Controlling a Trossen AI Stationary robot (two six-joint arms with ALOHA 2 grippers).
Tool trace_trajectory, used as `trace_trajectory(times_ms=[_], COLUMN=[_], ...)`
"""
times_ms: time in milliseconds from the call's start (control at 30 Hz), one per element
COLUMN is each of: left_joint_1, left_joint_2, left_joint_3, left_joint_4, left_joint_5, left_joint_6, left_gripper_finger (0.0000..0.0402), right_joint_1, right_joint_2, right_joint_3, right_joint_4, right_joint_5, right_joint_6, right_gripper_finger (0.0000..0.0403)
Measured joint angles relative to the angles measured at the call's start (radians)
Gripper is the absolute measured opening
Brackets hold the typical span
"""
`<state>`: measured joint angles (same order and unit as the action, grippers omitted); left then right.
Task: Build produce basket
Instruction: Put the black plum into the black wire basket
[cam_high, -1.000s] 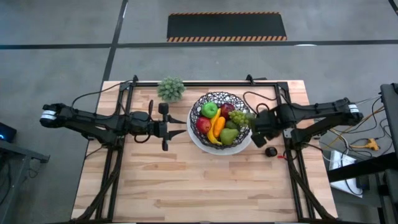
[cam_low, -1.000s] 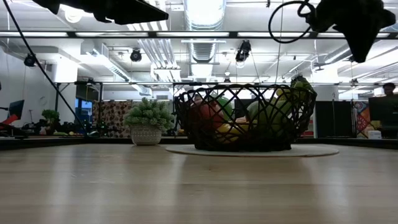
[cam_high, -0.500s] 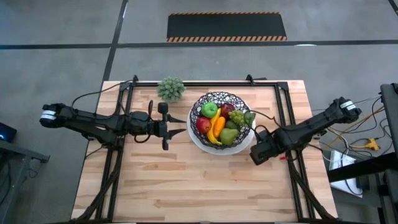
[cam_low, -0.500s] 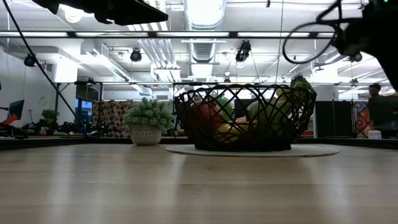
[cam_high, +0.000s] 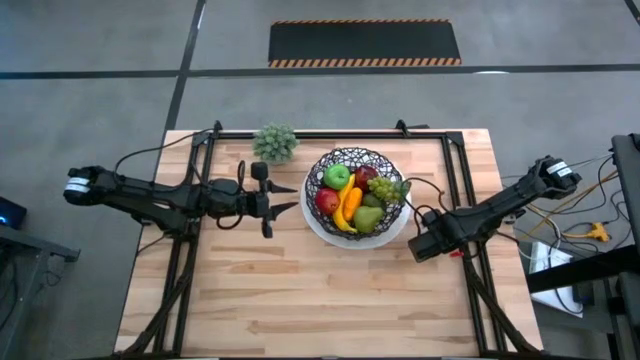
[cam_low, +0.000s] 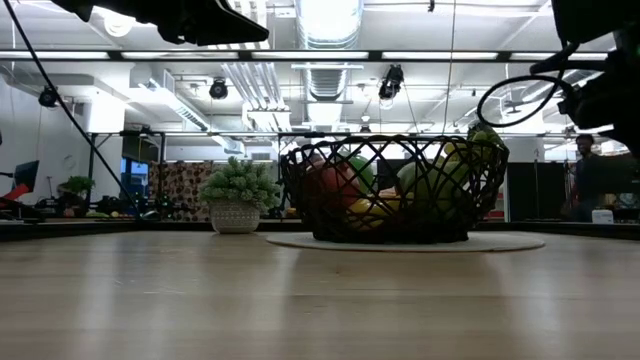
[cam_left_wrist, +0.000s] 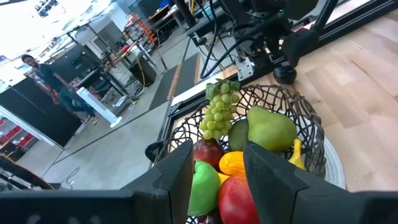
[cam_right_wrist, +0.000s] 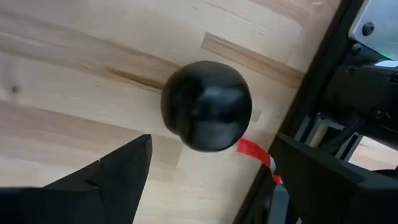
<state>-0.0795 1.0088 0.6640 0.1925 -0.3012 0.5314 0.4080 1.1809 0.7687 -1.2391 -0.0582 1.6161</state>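
- Dark round avocado-like ball (cam_right_wrist: 207, 106) lies on the light wood table (cam_high: 330, 290), outside the round black wire basket (cam_high: 355, 165) on its white plate, near the table's right edge.
- Right gripper (cam_right_wrist: 208, 177) sits directly over the ball, fingers apart with nothing between them; the ball lies ahead in their gap. No long axis, so any approach angle should do.
- Basket already holds apples, pear, banana, grapes (cam_left_wrist: 217, 112).
- Left gripper (cam_left_wrist: 214, 171) waits left of the basket, fingers part open, empty; right arm is far nearer.

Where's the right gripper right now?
In the high view the right gripper is low over the table's right side, just right of the basket, jaws open above a black ball.
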Motion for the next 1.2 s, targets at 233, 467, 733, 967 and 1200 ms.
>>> trace_trajectory(times_ms=[233,467,733,967,1200], left_joint_1=[0.000,0.000,0.000,0.000,0.000], left_joint_2=[0.000,0.000,0.000,0.000,0.000], left_joint_3=[0.000,0.000,0.000,0.000,-0.002], left_joint_4=[0.000,0.000,0.000,0.000,0.000], left_joint_5=[0.000,0.000,0.000,0.000,0.000], left_joint_6=[0.000,0.000,0.000,0.000,0.000], left_gripper_finger=[0.0125,0.0125,0.0125,0.0125,0.0125], right_joint_1=[0.000,0.000,0.000,0.000,0.000], right_joint_2=[0.000,0.001,0.001,-0.001,-0.001], right_joint_3=[-0.004,-0.052,-0.136,-0.126,-0.061], right_joint_4=[0.017,0.045,0.205,0.211,0.215], right_joint_5=[0.059,0.086,0.086,0.079,0.076], right_joint_6=[0.011,0.031,0.016,0.016,-0.043], right_gripper_finger=[0.0318,0.0312,0.0278,0.0217,0.0229])
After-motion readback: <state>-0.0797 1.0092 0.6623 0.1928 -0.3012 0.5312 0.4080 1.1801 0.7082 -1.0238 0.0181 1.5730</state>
